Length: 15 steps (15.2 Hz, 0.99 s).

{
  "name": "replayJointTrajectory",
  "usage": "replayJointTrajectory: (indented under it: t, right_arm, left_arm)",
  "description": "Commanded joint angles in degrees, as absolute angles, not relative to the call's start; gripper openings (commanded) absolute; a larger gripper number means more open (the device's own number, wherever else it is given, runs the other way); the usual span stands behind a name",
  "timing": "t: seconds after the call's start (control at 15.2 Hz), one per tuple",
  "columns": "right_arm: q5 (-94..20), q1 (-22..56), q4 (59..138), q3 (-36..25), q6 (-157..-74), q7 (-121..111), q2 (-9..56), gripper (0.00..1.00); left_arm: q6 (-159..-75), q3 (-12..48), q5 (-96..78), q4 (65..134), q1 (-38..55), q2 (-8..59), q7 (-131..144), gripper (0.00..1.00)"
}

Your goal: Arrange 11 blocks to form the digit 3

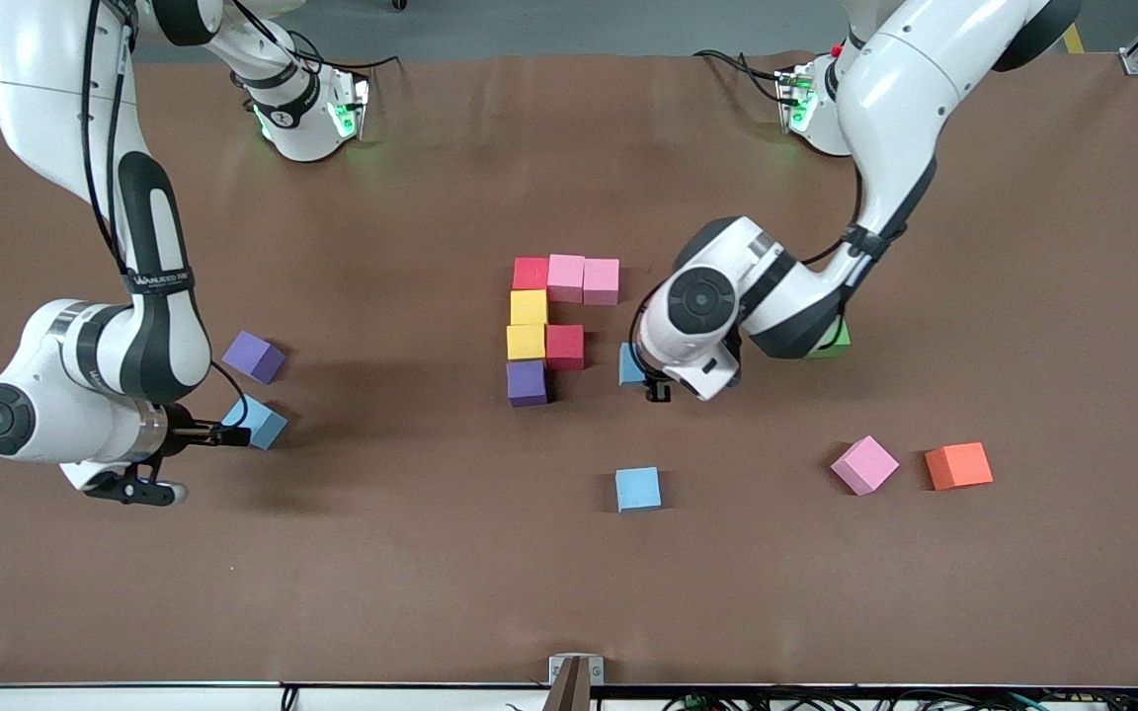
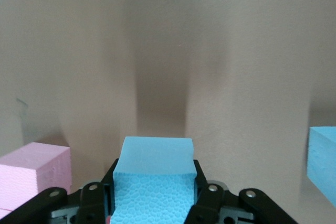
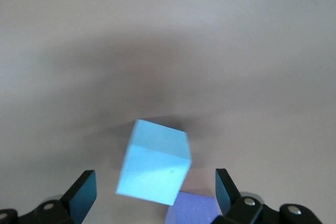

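- Left gripper [image 1: 659,387] clamps a light blue cube [image 1: 631,364] by two flat sides, just beside the red cube [image 1: 565,347] of the part-built 3 [image 1: 553,324].
- Foam looks light, soft (squeeze gently).
- Right gripper [image 1: 233,432], jaws wide, hovers over another blue cube [image 3: 154,168] nr a loose purple one [image 1: 254,356].

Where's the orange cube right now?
In the front view, the orange cube sits on the table toward the left arm's end, beside the loose pink cube.
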State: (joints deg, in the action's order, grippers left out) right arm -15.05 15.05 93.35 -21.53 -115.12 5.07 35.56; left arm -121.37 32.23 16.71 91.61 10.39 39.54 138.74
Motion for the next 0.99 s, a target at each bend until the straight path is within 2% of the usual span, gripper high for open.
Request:
replayJointTrajectory:
  t: [0.0, 0.26, 0.92]
  right_arm:
    - [-14.68, 14.94, 97.73, -21.09, -116.11, 16.06, 32.34, 0.99]
    - [-15.29, 15.38, 98.26, -20.92, -116.63, 25.3, 32.69, 0.97]
    - [-15.29, 16.7, 101.78, -20.57, -125.06, 25.49, 34.1, 1.0]
  left_arm:
    - [-126.02, 31.9, 22.3, 96.57, 10.46, 38.94, 143.52, 0.11]
    - [-132.44, 31.82, 24.51, 100.89, 12.55, 39.11, 149.22, 0.1]
    - [-135.17, 31.9, 28.56, 102.66, 13.88, 39.55, 154.6, 0.1]
